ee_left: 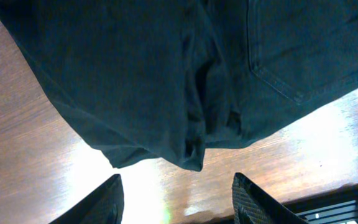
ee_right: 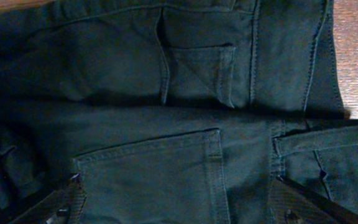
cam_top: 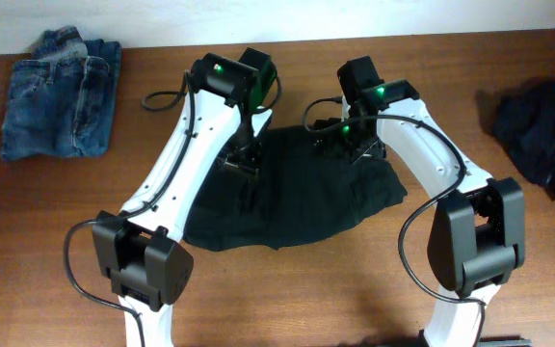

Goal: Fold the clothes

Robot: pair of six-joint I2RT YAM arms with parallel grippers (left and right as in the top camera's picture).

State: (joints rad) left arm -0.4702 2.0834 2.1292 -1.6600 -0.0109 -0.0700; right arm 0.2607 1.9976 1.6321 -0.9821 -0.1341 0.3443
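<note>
Your black trousers (cam_top: 297, 198) lay spread in the middle of the worktop (cam_top: 355, 289), between the two arms, with a back pocket (ee_right: 148, 168) and seams facing up and some folds bunched along the middle. Your left claw (cam_top: 246, 159) hung over their far left edge; in its wrist view it was released, its two fingers (ee_left: 101, 202) standing apart with only bare wood between them and the cloth's edge just beyond the tips. Your right claw (cam_top: 359, 145) sat over the far right part of the trousers, also released, fingers spread wide above the pocket area with nothing grasped. Your left claw was not touching the cloth; whether your right claw touched it, you could not tell from these views. From overhead, both arms stood in your way: the left arm crossed the left side of the trousers and both wrists hid much of the far edge. A black cable (cam_top: 162, 96) looped out beside the left wrist, well above the wood. Folded blue jeans (cam_top: 61, 92) rested at the far left corner, well apart from the trousers. A dark heap (cam_top: 542, 135) of crumpled cloth lay at the right edge of the worktop, beyond the right arm and also well apart from the trousers.
</note>
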